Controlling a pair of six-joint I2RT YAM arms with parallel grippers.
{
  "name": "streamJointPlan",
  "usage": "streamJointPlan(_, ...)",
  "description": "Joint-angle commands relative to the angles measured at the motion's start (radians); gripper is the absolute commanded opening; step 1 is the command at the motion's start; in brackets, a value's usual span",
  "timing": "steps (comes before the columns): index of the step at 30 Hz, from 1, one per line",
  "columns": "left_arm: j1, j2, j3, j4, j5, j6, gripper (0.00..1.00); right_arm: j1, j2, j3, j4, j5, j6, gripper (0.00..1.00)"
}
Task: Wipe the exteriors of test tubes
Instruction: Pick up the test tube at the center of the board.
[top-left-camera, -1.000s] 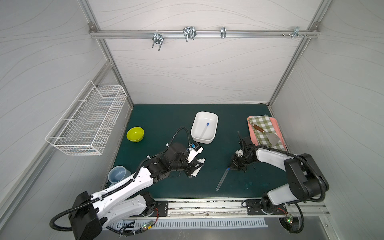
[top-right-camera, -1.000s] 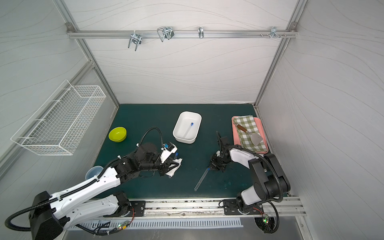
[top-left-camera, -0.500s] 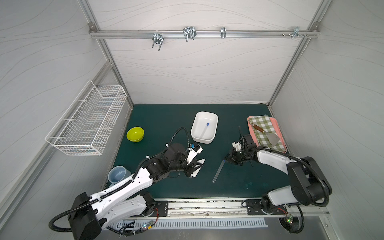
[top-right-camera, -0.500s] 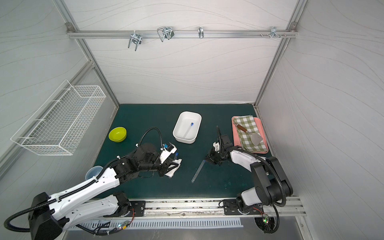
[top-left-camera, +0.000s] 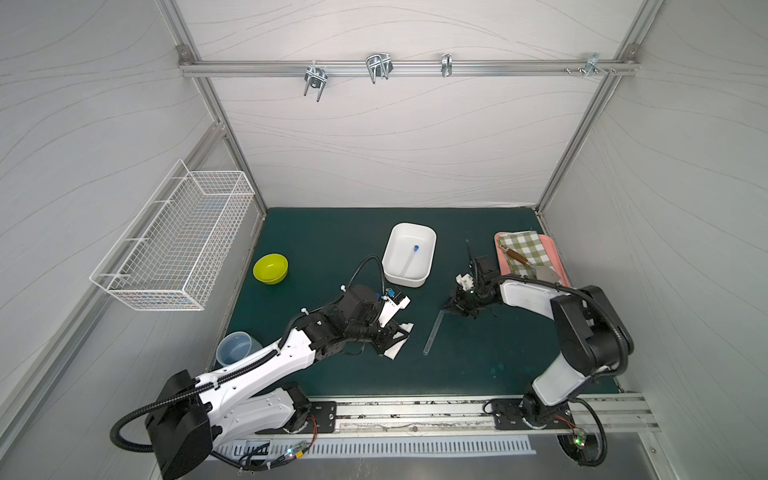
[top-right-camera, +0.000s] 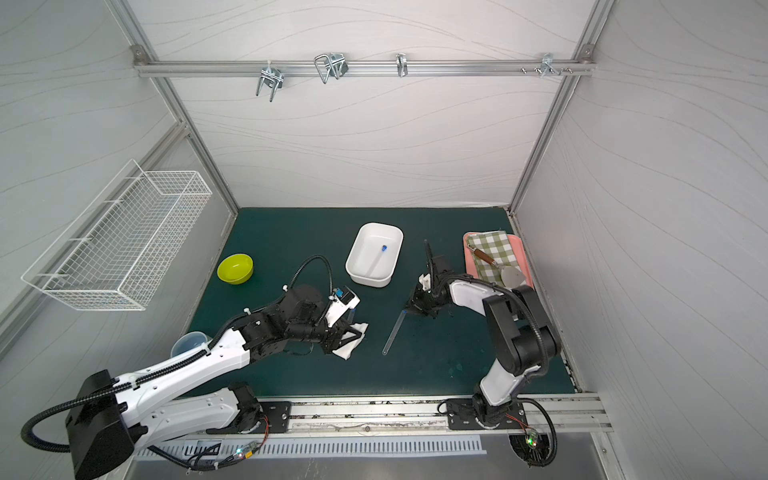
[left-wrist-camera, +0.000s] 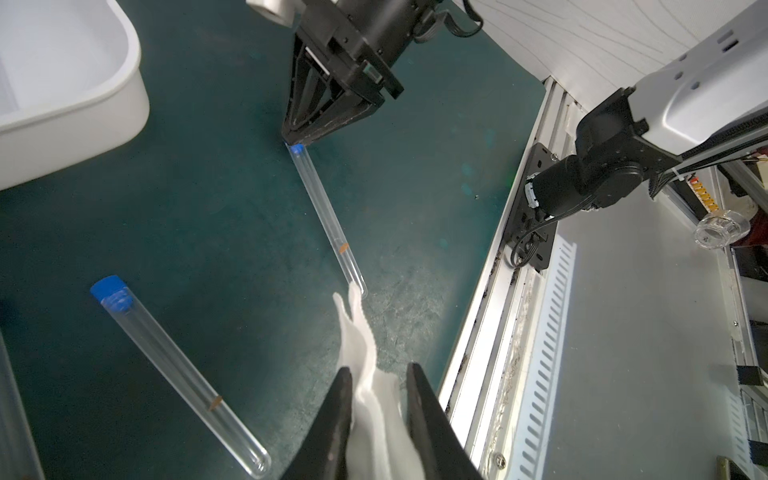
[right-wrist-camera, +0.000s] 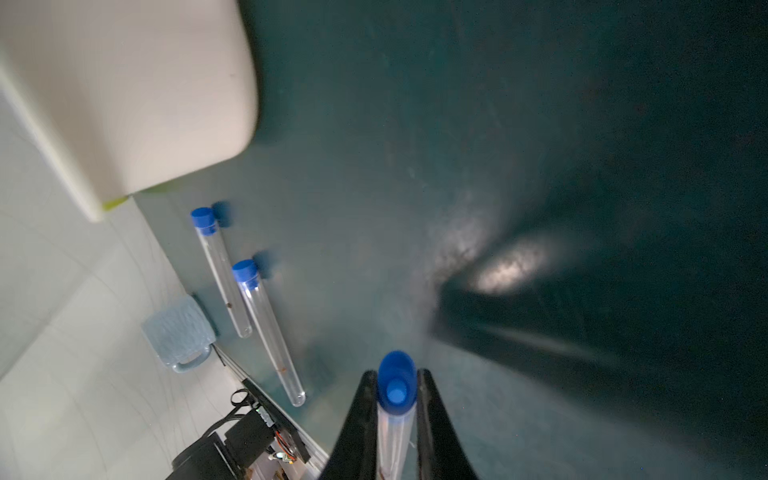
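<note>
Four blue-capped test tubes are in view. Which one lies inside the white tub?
The capped test tube lying alone in the white tub. The right gripper holds another tube; two more tubes lie on the green mat.

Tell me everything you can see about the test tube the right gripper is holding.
The test tube is slim and clear, glass or plastic, with a small blue cap and a rounded bottom; a tiny orange-brown speck shows near that bottom. The right gripper pinches it at the cap end, and it slants out over the green mat; whether its tip touches the mat is unclear. In both top views it lies apart from the white cloth.
</note>
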Motion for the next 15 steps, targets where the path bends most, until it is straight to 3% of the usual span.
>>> streamJointPlan(1,0.004,0.005,0.049,0.046,0.016,0.0,0.25,0.01,0.068,0.072,-0.164,0.063,-0.069,0.17)
streamJointPlan(5,0.004,-0.008,0.044,0.044,0.015,0.005,0.25,0.027,0.109,0.128,-0.233,0.11,-0.091,0.18)
streamJointPlan(15,0.004,-0.038,0.024,0.056,0.02,0.025,0.25,0.08,0.133,0.239,-0.401,0.227,-0.108,0.36)
